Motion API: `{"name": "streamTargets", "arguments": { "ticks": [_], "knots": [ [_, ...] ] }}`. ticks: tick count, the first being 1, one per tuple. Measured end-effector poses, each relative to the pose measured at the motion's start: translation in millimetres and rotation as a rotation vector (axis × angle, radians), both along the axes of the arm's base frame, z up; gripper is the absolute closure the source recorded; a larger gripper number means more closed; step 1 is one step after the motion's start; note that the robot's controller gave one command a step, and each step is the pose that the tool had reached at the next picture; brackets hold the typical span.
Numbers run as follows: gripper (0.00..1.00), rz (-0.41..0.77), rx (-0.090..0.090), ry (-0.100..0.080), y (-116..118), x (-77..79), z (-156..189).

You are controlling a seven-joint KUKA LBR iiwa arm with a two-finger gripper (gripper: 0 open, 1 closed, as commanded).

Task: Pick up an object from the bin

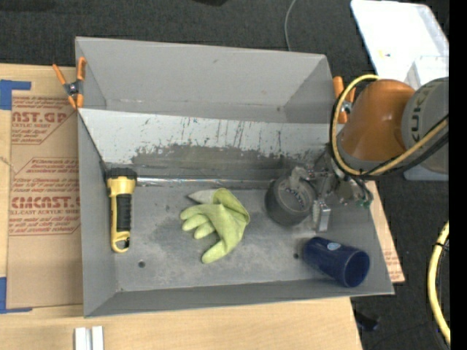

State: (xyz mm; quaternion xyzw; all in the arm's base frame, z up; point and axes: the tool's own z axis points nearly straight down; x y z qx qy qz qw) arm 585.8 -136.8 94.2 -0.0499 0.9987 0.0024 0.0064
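A: Which item was the gripper at?
B: A grey tape roll (284, 201), lying flat on the floor of the bin (204, 79), right of centre and close to the back wall. The gripper (321, 207) was seen just beside the roll's right edge, low in the bin. Contact could not be confirmed.
A: Open or closed?
B: Could not be told. The tip was lost in clutter and shadow. Nothing was seen gripped.
A: Neighbours?
B: A dark blue cup (337, 261) was seen on its side near the front right corner, just below the gripper, apart from the roll. A yellow-green glove (217, 223) was laid out mid-floor, left of the roll, not touching it. A yellow flashlight (120, 214) with a black grip was lined up along the left wall, well apart from the rest.
A: Arm?
B: The orange wrist cover (372, 122) was seen above the bin's right rim, with cables looped round it.
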Motion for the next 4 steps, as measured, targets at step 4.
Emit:
{"name": "streamTargets", "arguments": {
  "ticks": [4],
  "knots": [
    [0.00, 0.157, -0.004, -0.064, -11, -57.5, -24]
  ]
}}
